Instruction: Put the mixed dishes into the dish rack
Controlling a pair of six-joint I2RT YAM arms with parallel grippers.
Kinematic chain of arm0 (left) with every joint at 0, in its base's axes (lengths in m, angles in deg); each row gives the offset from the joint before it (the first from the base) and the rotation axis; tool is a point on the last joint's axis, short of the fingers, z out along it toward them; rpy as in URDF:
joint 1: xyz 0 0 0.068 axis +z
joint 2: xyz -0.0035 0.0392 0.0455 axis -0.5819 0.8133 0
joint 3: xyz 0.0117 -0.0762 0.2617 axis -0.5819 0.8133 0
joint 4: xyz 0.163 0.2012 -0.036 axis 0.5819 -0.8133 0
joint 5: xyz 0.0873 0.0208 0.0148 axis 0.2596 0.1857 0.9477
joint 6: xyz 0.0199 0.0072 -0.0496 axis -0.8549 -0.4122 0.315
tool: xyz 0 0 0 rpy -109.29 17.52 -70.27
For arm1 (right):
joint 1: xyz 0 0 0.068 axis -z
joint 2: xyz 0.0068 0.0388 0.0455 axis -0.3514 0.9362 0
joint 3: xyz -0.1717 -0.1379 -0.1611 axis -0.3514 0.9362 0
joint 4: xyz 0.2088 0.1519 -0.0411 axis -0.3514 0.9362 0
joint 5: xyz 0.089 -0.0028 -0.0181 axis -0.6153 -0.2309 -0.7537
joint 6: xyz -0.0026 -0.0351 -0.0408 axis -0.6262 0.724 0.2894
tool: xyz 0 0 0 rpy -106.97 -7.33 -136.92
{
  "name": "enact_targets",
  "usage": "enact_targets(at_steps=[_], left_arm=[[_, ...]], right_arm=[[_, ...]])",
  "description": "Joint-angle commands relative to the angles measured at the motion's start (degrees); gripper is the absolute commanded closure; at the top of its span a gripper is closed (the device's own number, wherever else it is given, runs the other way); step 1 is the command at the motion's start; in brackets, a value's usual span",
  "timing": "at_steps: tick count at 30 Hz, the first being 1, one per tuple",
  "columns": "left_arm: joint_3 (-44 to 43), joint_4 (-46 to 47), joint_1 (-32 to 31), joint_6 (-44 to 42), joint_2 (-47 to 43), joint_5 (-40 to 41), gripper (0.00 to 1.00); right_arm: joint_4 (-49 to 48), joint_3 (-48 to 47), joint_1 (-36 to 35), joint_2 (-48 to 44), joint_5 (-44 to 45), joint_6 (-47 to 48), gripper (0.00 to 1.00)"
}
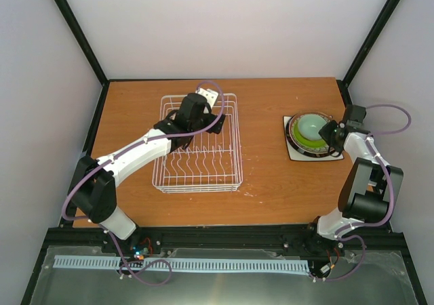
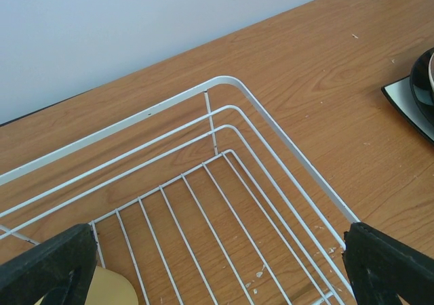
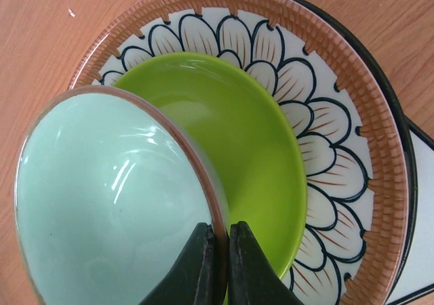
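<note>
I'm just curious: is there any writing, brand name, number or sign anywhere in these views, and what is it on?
None: no view shows a readable word, number or logo.
Petal plate: a painted pattern only, no lettering.
Bowl, green plate and rack: plain, with no labels visible.

I see the rack [image 1: 200, 188] left on the table [image 1: 264, 176]; well right, a bowl [image 1: 310, 127] sits on stacked plates [image 1: 292, 139].
</note>
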State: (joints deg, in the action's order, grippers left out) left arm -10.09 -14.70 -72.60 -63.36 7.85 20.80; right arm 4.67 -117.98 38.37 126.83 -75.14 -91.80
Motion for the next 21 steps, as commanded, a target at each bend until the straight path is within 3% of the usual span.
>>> enact_targets(at_steps=[1, 7, 15, 21], left_arm=[[-0.37, -0.29, 0.28, -0.19, -1.10, 0.85, 0.00], [0.50, 1.52, 2.65, 2.84, -3.46, -7.69, 0.00], [7.31, 18.04, 10.65, 13.11, -6.75, -43.53, 0.00], [9.61, 36.06, 11.70, 27.81, -1.65, -64.52, 0.00]], right_arm=[[-3.62, 2.25, 0.22, -3.19, -2.28, 0.27, 0.97], [-11.37, 6.00, 0.22, -9.61, -14.78, -2.23, 0.97], [-28.63, 11.69, 0.22, -15.95, -37.09, -12.64, 0.97], [-55.06, 17.66, -0.23, -15.95, -52.99, -32.10, 0.97]])
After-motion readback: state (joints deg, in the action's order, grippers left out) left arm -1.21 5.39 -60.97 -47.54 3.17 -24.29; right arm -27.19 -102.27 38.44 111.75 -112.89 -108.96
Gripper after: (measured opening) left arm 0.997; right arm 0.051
